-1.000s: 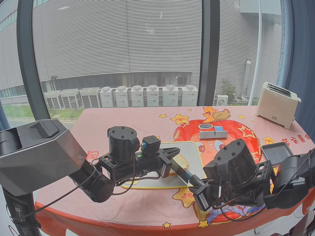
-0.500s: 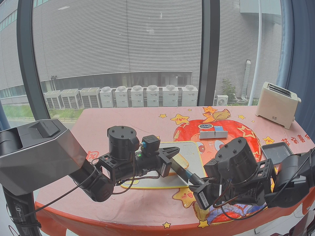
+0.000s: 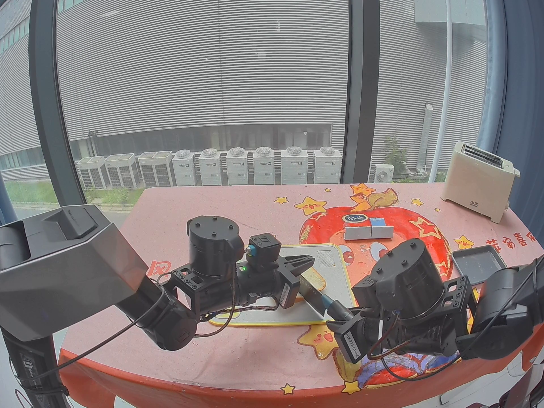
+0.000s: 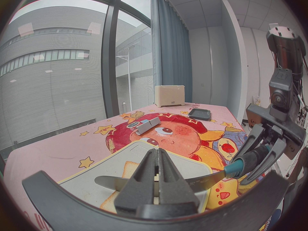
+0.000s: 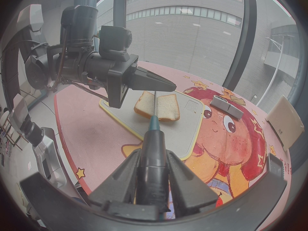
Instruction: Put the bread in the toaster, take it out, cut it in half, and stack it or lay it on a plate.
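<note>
The right gripper (image 5: 153, 153) was clenched around the handle of the knife (image 5: 154, 108), and the blade stood edge-down across the middle of the bread (image 5: 165, 106), which lay flat on the cutting board (image 5: 179, 135). The step in hand looked like the cut itself. How deep the blade had gone could not be told.

To cut well, the blade would need to stay upright on the slice's centre line and press straight down onto the board. It would then need short drawing strokes along its own length, so that the soft bread was not crushed or dragged. The left gripper (image 4: 157, 154) hung over the board, just above the bread and close beside the blade, its fingers pressed together on nothing. Whether it touched the slice could not be made out. It might steady the bread, but it stood near enough to the knife that a sideways slip could strike it.

Beyond the board's far edge lay a grey block (image 3: 368, 232). To the right of the board sat the dark plate (image 3: 479, 263), where the halves should go. Farther right and back from the board stood the toaster (image 3: 479, 179), well apart, on the table (image 3: 226, 211).
</note>
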Robot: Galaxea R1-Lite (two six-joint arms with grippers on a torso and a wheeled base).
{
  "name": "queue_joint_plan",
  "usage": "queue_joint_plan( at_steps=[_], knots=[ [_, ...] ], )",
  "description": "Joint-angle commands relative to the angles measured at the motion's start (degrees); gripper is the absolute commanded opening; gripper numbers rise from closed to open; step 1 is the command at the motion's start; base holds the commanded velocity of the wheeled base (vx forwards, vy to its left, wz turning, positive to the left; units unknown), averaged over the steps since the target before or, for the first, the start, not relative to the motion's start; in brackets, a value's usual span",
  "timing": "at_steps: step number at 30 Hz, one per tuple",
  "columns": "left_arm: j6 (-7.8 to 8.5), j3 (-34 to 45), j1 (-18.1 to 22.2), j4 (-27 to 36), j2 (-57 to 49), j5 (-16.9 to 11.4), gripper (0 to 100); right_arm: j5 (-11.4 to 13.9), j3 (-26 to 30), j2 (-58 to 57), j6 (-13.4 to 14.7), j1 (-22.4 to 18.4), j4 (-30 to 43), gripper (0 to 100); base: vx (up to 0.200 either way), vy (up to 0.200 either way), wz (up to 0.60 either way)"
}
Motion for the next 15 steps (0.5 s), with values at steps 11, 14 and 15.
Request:
queue_joint_plan(
  at_steps=[11, 14, 15],
  knots=[
    [0.06, -0.41, 0.50, -0.74, 3.02, 0.32, 0, 0.47, -0.44, -0.55, 0.10, -0.33, -0.01, 0, 0.000, 0.000, 0.00],
    [-0.03, -2.17, 0.85, -0.74, 2.75, 0.32, 0, 0.56, -0.44, -0.46, 0.01, -0.33, -0.01, 0, 0.000, 0.000, 0.00],
    [-0.03, -2.78, 0.94, -0.74, 2.58, 0.32, 0, 0.56, -0.44, -0.46, 0.01, -0.33, -0.01, 0, 0.000, 0.000, 0.00]
  ],
)
